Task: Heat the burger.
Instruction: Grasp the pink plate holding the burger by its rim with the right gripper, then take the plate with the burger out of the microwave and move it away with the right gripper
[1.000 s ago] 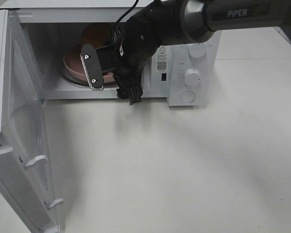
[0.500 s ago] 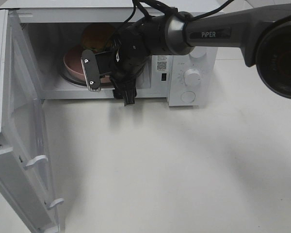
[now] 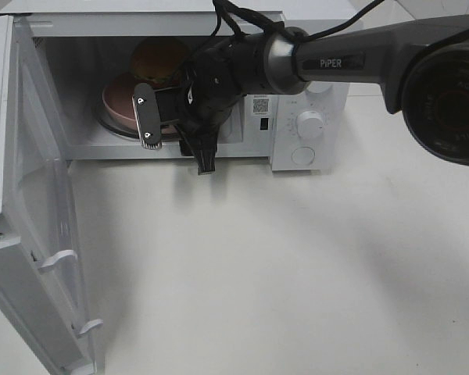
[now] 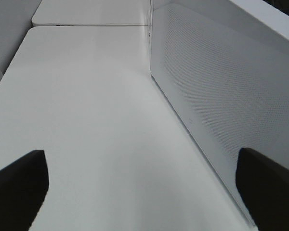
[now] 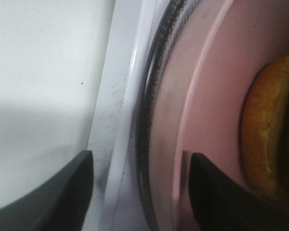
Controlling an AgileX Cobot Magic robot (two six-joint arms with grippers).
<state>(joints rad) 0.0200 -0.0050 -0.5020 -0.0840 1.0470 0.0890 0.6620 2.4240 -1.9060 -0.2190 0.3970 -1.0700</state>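
Observation:
The burger (image 3: 160,61) sits on a round pink plate (image 3: 116,101) on the glass turntable (image 3: 109,127) inside the open white microwave (image 3: 313,156). My right gripper (image 3: 158,117) reaches across to the front of the cavity, just in front of the plate. In the right wrist view it (image 5: 139,159) is open, with the turntable's edge (image 5: 147,120) and the plate's rim (image 5: 183,139) between its jaws. The burger (image 5: 272,125) shows at the side there. My left gripper (image 4: 142,159) is open and empty over bare table; its arm is out of the exterior view.
The microwave's door (image 3: 31,219) stands swung wide open at the left; it also shows as a perforated panel in the left wrist view (image 4: 221,96). Control knobs (image 3: 309,123) are on the right of the front. White table (image 3: 297,273) lies in front.
My right arm's wrist has shifted a little left and turned at the cavity's mouth, so more of the burger shows. The plate and burger have not visibly moved.

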